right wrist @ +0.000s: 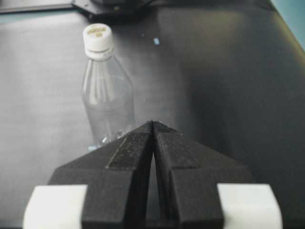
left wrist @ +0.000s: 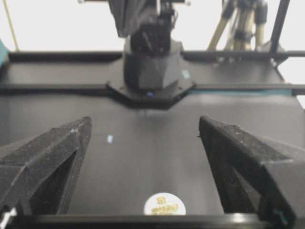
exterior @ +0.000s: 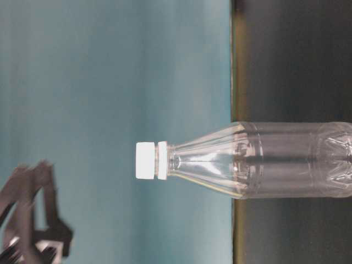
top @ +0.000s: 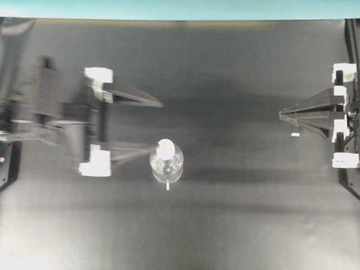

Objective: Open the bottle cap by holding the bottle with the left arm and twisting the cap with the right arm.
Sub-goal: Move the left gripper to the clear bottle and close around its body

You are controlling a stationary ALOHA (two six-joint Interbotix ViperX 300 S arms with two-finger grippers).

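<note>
The bottle (top: pixel 166 163) stands upright mid-frame, cap (top: pixel 165 148) on. The left hand (top: pixel 159 126), spread wide and empty, flanks it to grip (lower finger nearly touching); the right hand (top: pixel 281 114) waits pinched shut at the right edge.

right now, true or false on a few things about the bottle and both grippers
1. The bottle stands upright on the table. True.
2. The cap is off the bottle. False: the white cap sits on the neck.
3. The left gripper is open. True: its fingers stand wide apart.
4. The left gripper is clamped on the bottle. False: one fingertip is close beside the bottle in the overhead view, the other far off, so nothing is held.
5. The right gripper is twisting the cap. False: it is shut and well away from the bottle, at the right edge of the overhead view.
</note>
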